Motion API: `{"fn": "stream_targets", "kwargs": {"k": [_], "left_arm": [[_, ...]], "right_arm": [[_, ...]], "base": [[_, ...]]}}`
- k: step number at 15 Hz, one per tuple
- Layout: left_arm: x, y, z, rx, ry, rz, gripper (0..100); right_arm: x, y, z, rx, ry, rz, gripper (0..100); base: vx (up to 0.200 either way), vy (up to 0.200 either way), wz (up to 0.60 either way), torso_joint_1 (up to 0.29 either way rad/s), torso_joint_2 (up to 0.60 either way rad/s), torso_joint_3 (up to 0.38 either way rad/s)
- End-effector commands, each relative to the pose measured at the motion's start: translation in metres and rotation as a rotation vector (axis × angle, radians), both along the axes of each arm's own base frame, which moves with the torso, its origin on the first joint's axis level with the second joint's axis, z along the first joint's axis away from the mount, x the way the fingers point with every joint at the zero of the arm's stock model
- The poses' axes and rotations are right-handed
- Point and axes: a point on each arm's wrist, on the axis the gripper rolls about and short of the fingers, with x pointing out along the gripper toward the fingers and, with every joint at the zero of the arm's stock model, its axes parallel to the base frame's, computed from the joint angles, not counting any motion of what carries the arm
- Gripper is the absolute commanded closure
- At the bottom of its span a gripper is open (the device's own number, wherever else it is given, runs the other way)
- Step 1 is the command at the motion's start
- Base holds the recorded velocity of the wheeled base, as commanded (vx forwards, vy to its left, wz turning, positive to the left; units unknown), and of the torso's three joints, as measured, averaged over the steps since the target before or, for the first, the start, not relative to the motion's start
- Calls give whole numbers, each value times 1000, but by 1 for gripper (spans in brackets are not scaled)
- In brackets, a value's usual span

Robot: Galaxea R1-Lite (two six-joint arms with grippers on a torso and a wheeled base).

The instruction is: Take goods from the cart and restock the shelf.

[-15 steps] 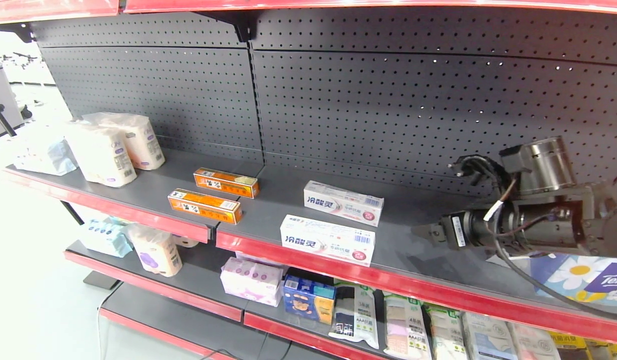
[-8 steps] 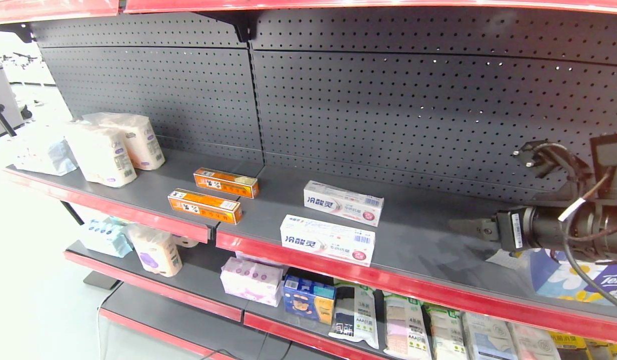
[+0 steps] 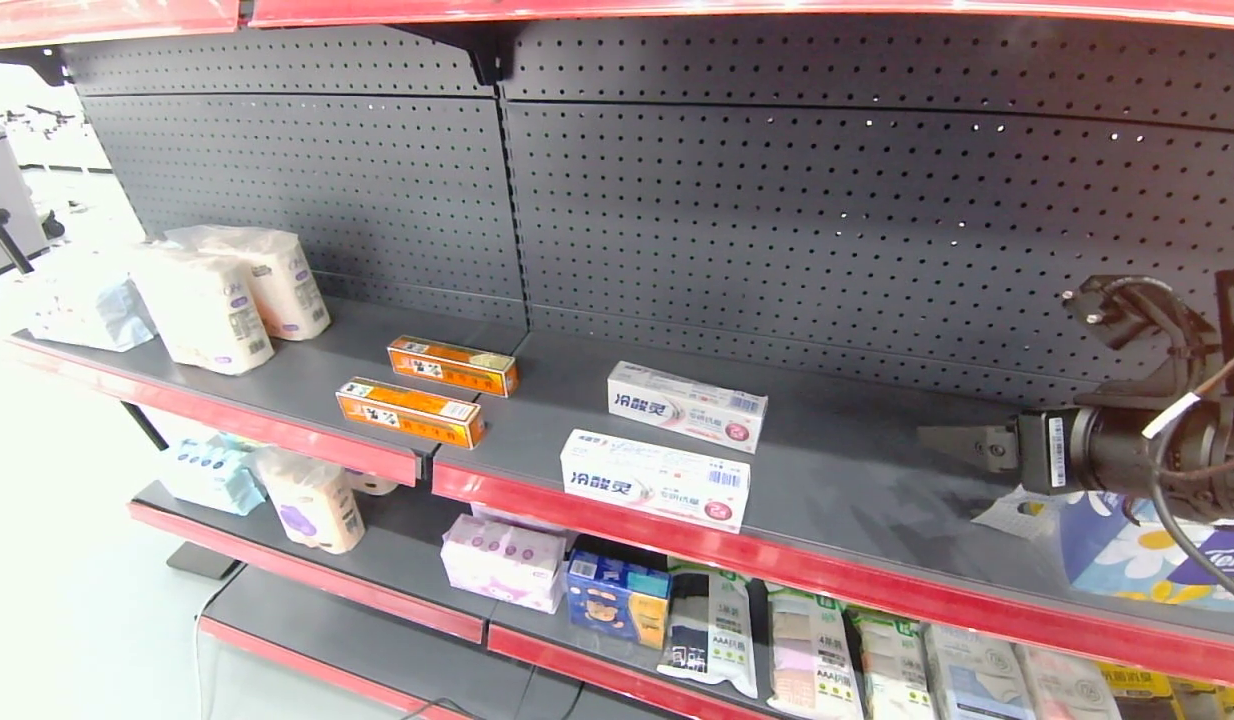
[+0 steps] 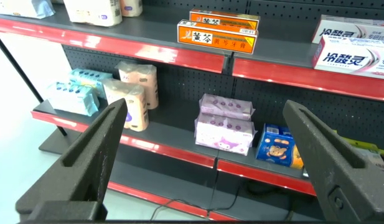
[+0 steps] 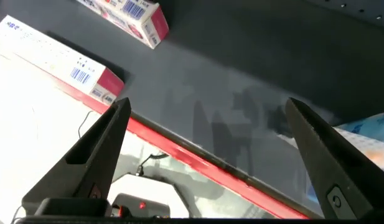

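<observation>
The right hand (image 3: 942, 440) hangs open and empty over the shelf (image 3: 857, 480), toothpaste boxes (image 3: 655, 480) lying lengthwise to its left. The left hand (image 4: 205, 109) is open, empty.

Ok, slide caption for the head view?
Open, empty right gripper hovers above the shelf between the front white box and a flowered tissue pack.

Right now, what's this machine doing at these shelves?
A robot is restocking the middle shelf. Its right tool hangs open and empty above it, next to a flowered tissue pack at the right end. Two white toothpaste boxes and two orange boxes already lie further left. The left tool is open and empty too, facing the lower shelves.
</observation>
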Motion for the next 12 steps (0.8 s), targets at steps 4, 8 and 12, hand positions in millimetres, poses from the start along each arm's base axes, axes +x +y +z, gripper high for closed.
{"fn": "stream_targets", "kwargs": {"k": [4,8,12], "left_arm": [[0,0,0,0,1,1,0],[0,0,0,0,1,1,0],[0,0,0,0,1,1,0]], "right_arm": [[-16,-4,-3,-10,5,3,0],[-9,-2,-4,-8,7,5,0],[23,23,-12,9,0,30,0]], "base": [[0,0,0,0,0,0],[0,0,0,0,0,0],[0,0,0,0,0,0]]}}
